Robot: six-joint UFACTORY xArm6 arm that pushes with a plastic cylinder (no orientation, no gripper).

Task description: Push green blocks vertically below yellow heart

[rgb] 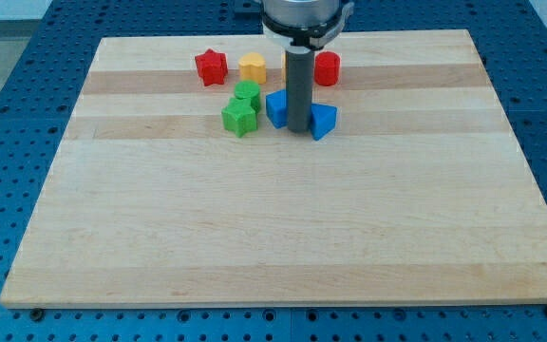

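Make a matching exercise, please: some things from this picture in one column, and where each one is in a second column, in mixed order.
Things:
1. red star
2. yellow heart
3. green star
4. my tip

Places:
A. between the two blue blocks
B. farthest to the view's left in the top row
C. just below the other green block
D. directly right of the red star

Pairs: 1-B, 2-D, 3-C, 4-A

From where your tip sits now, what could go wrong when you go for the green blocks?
My tip sits between the two blue blocks, so sweeping toward the view's left would likely drag the nearer one into the green blocks. Those two greens touch and may split apart. The yellow heart is close above them and could get nudged.
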